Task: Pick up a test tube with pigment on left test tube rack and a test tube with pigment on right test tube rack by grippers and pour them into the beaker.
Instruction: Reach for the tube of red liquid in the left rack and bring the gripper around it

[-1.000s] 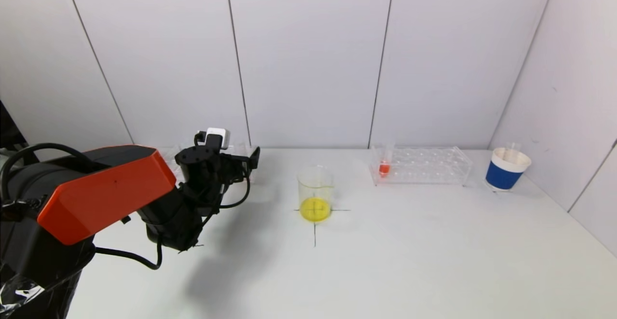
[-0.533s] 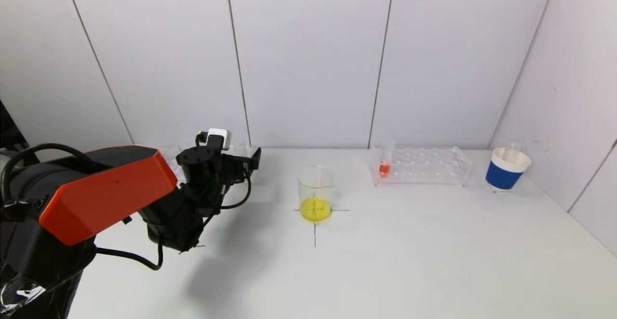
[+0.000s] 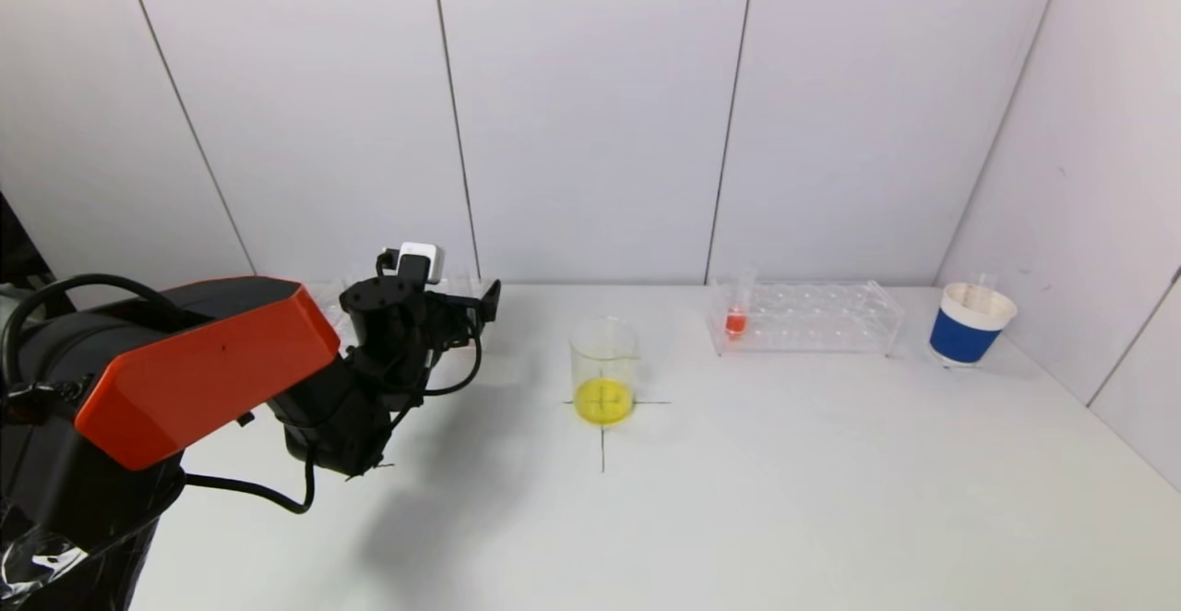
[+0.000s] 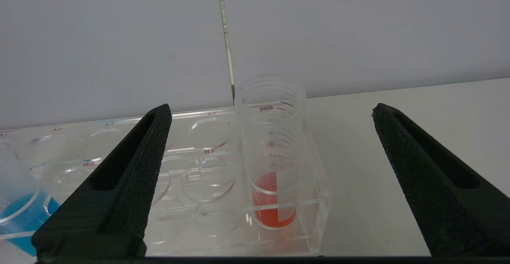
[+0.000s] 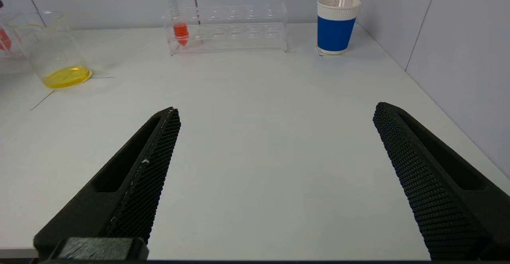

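Black, mesh-textured fingers of the right gripper [image 5: 275, 112] stand spread as wide as they go over bare white table [image 3: 784, 500] near the robot, holding nothing; this arm does not show in the head view. From that gripper the beaker [image 5: 50, 48] with its shallow yellow liquid lies at about 10 o'clock, the right rack [image 5: 231, 28] toward 12 o'clock, and a blue-and-white paper cup [image 5: 336, 24] at 1 o'clock beside the side wall.

In the head view, taking the beaker [image 3: 604, 371] on its black cross mark as the dial's centre, the left gripper [image 3: 466, 302] is out at 10 o'clock, at the end of the orange-and-black arm. Its jaws are fully apart and empty. The wrist view shows them level with the left rack [image 4: 199, 168], on either side of a tube of red pigment [image 4: 275, 164] that stands upright in the rack's end compartment, neither finger touching it. A tube of blue pigment [image 4: 18, 212] sits in the same rack, well apart from the red one.

At 2 o'clock from the beaker, the right rack [image 3: 812, 316] holds one upright tube of orange-red pigment [image 3: 736, 316] at its near-beaker end.
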### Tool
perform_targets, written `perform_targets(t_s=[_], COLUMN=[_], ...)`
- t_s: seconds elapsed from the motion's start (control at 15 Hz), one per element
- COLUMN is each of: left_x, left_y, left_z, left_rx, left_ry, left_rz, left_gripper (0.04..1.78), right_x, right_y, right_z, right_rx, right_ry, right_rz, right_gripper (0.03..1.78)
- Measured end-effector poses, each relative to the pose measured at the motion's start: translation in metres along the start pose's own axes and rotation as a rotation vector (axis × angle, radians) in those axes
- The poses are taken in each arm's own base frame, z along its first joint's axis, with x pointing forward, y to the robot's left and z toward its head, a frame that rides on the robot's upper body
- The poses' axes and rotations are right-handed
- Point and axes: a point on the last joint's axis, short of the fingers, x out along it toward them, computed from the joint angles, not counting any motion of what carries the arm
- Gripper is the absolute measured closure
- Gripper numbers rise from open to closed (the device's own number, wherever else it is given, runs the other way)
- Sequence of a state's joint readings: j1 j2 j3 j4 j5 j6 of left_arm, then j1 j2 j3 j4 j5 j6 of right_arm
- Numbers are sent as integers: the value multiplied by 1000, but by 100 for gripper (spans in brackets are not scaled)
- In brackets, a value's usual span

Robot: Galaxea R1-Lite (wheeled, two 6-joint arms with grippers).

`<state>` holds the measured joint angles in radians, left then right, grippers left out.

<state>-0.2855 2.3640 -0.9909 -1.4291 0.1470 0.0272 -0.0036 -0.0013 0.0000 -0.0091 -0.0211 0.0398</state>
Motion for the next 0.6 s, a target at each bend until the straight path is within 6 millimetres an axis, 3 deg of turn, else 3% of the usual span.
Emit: perform_targets(t_s=[0.6], left_x=[4], left_y=[0], left_z=[1], left_rx=[-1], left_ry=[-8], left_rz=[1], left_gripper=[6], right_x=[0], right_y=[0], right_z=[0], right_rx=[0], right_ry=[0], right_rz=[0], right_gripper=[5])
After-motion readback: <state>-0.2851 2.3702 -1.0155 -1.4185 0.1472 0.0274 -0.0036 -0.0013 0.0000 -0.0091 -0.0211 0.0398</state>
